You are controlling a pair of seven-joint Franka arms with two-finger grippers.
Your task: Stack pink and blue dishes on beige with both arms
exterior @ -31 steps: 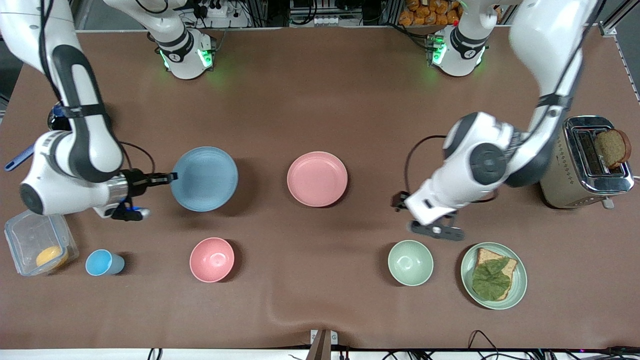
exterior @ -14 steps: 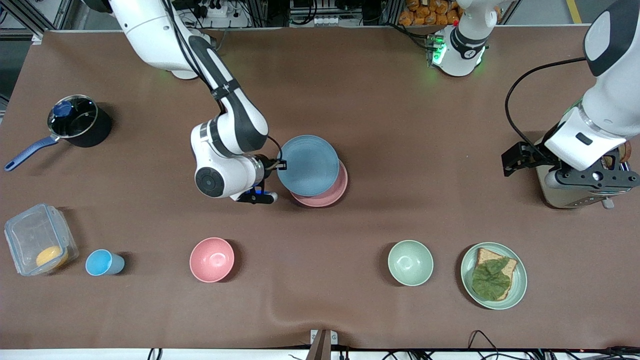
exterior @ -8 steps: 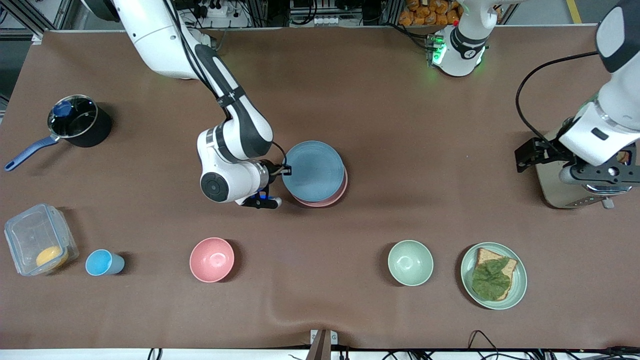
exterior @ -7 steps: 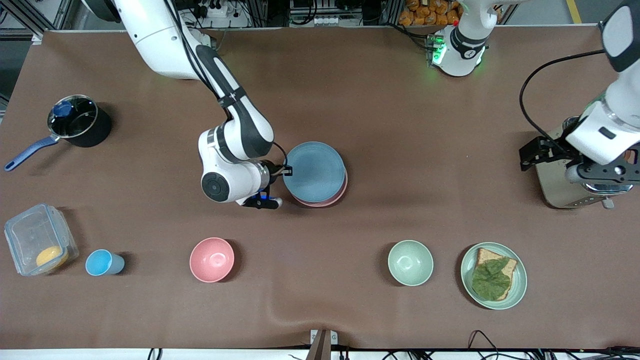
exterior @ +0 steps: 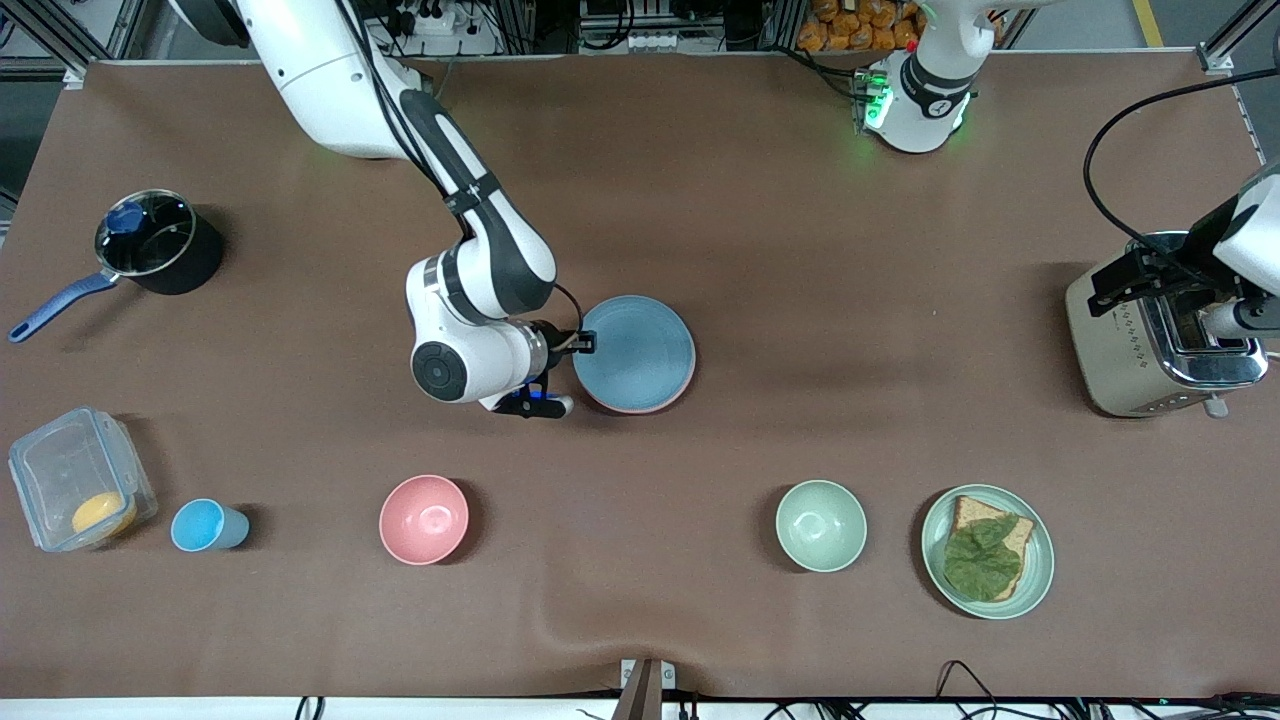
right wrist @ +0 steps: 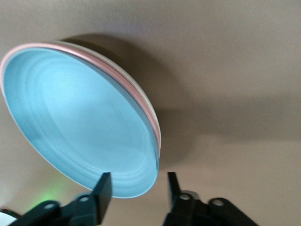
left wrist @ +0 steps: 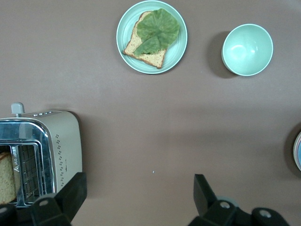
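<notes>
Blue plate (exterior: 637, 351) is lying on the pink plate (exterior: 640, 407) in the front view, farther from the camera than the pink bowl (exterior: 423, 519), with the right gripper (exterior: 583, 343) at its rim and the left gripper (exterior: 1175, 292) hanging over the toaster (exterior: 1130, 355). Left wrist view: the left gripper's fingers (left wrist: 203, 190) are spreading wide above bare table beside the toaster (left wrist: 40, 155). Right wrist view: the right gripper (right wrist: 137, 186) is sitting parted around the blue plate's (right wrist: 77, 127) edge, a pink rim (right wrist: 124, 80) peeking from under it.

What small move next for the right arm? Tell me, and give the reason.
Probably back the right gripper straight away from the blue plate: it lies level on the pink plate, and the open fingers only straddle its rim. The left gripper waits open over the toaster.
</notes>
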